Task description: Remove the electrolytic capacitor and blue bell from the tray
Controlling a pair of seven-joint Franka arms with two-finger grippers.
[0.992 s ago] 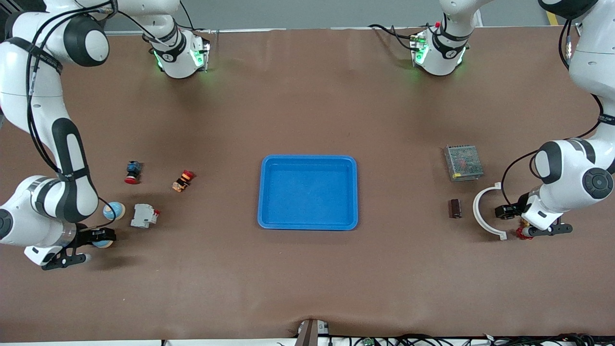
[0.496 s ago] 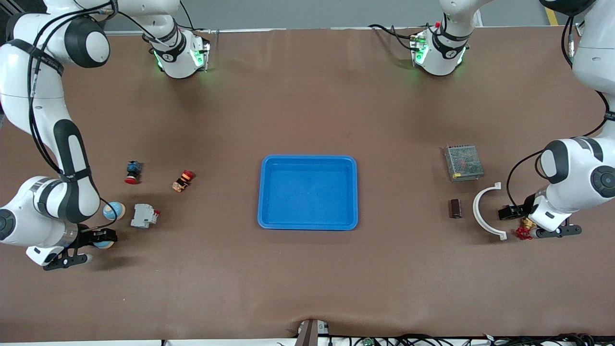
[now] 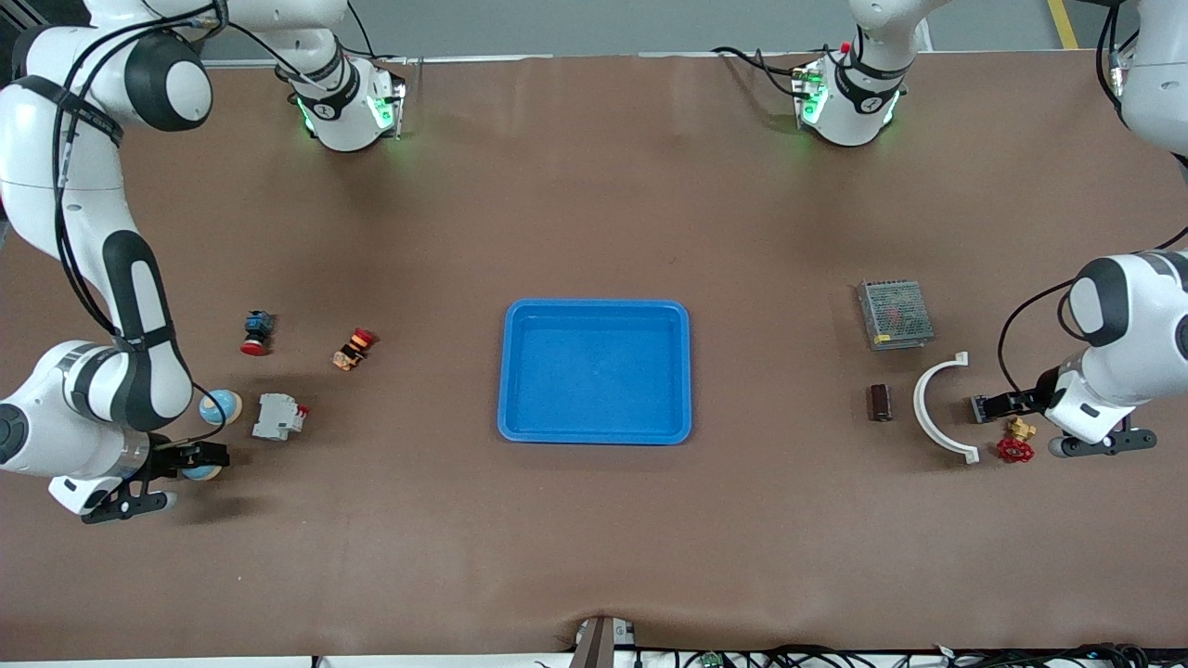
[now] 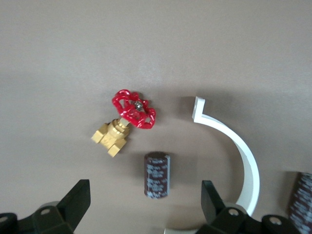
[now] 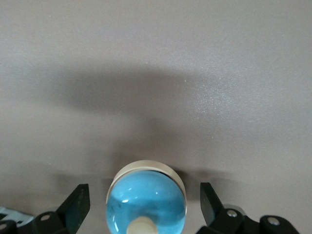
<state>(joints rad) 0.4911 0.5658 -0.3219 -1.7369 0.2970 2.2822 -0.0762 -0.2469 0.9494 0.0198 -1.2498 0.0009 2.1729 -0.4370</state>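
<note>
A blue bell (image 5: 146, 200) with a white rim sits on the brown table between the open fingers of my right gripper (image 5: 145, 217), with a gap on each side. In the front view that bell (image 3: 200, 472) peeks out beside the right gripper (image 3: 167, 481). A dark brown capacitor (image 4: 157, 174) lies on the table between a red-handled brass valve (image 4: 126, 122) and a white arc (image 4: 239, 151). My left gripper (image 4: 144, 217) is open above it and holds nothing; in the front view it (image 3: 1044, 425) hovers beside the valve (image 3: 1014, 445). A second capacitor (image 3: 879, 403) lies toward the tray from the arc.
A blue tray (image 3: 594, 303) sits mid-table. A metal power supply (image 3: 895, 314) lies farther from the camera than the arc (image 3: 933, 408). A second blue bell (image 3: 220, 406), a white breaker (image 3: 278, 416) and two red push buttons (image 3: 257, 332) (image 3: 355, 349) lie near the right gripper.
My left arm has drawn back toward its end of the table, uncovering the valve. My right gripper has barely moved and stays around the bell.
</note>
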